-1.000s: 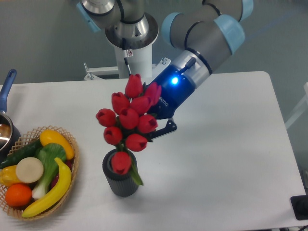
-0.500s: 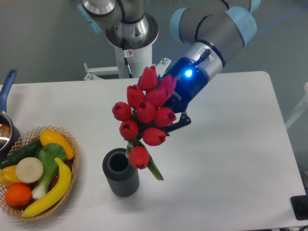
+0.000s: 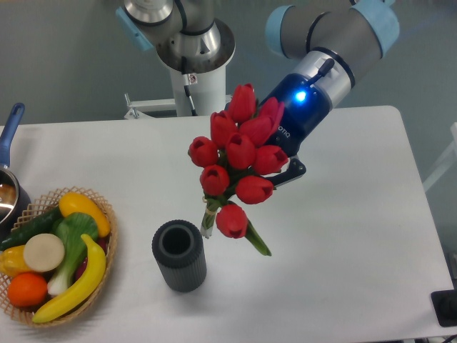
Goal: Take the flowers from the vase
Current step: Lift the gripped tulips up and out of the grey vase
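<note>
- At the far left, a woven wicker basket (image 3: 107, 214) of plastic fruit and vegetables sits on the white desk (image 3: 357, 250), with the blue handle of a pot (image 3: 10, 128) at the edge above it; neither has a part in the task.
- The small dark grey ribbed cylindrical vase (image 3: 179, 255) stands upright just right of the basket, and its round mouth shows dark and empty, with no stem inside.
- The bunch of red tulip buds with green stems and leaves (image 3: 238, 163) hangs in the air up and to the right of the vase, tilted, its tied stem end near the vase rim but outside it and apparently clear of it.
- Judged from this, the main part of the task is done: the flowers are out of the vase and off the desk. What may be left is only carrying them further away or holding them steady.
- The end effector (image 3: 280, 170) is behind and to the right of the bunch, below the wrist with its blue light. One dark finger shows at the right edge of the buds; the rest is hidden by the blooms, so the grasp point itself is unclear, but it seems closed on the stems, since nothing else supports the bunch.
</note>
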Controlling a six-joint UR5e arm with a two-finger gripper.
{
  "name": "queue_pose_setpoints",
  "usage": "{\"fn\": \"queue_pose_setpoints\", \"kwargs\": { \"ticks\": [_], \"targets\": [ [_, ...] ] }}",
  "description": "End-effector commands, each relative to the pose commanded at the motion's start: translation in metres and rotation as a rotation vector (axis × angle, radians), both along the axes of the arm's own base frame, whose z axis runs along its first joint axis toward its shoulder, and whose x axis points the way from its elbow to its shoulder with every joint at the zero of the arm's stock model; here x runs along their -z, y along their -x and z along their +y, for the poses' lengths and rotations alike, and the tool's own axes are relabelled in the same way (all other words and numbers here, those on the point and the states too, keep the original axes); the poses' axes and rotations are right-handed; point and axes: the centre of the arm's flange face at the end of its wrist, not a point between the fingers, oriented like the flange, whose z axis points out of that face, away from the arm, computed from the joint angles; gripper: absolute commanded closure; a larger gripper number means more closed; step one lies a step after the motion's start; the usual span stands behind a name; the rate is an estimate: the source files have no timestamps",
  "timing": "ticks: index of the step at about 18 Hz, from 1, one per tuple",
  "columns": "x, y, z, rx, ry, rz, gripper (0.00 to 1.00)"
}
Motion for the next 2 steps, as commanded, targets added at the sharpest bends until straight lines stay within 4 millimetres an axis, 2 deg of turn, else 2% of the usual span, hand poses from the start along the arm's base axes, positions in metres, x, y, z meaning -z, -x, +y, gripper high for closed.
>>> {"fn": "queue_pose_setpoints", "kwargs": {
  "ticks": [2],
  "targets": [
    [0.0029,-0.0003,-0.0002,0.0,0.002,-0.004,0.64]
  ]
}}
